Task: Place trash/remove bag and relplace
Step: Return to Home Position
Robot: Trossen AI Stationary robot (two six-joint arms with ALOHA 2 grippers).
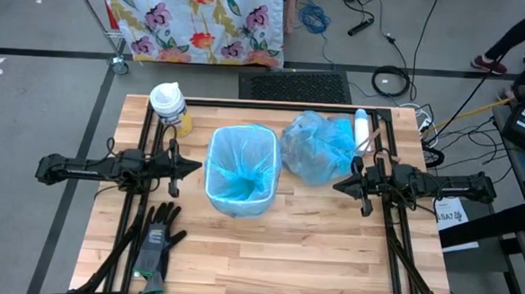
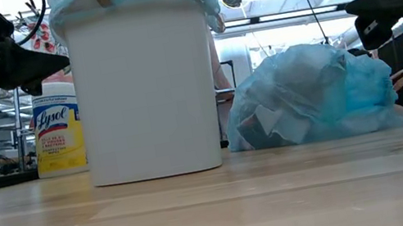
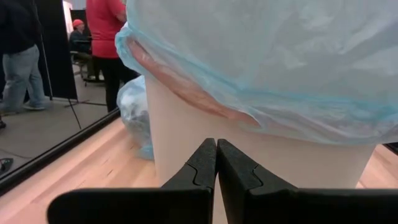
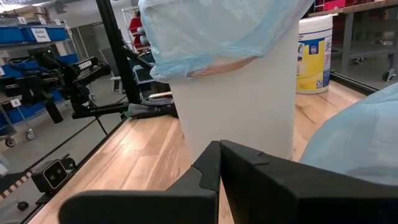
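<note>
A white bin (image 1: 239,200) stands on its base mid-table, lined with a light blue bag (image 1: 241,164) whose edge folds over the rim (image 3: 205,93). A full blue bag (image 1: 316,148) lies on the table just right of the bin, and the trash shows only as pale crumpled shapes (image 2: 270,126) through its film. My left gripper (image 1: 198,169) hovers shut just left of the bin and points level at its wall (image 3: 186,143). On the bin's other side, my right gripper (image 1: 337,182) hovers shut beside the full bag.
A yellow wipes canister (image 1: 171,106) stands at the far left. Black-and-grey gloves (image 1: 158,241) lie near the front left. A white roll (image 1: 362,127) lies behind the full bag. Bare wood stretches in front of the bin. People stand in the room beyond.
</note>
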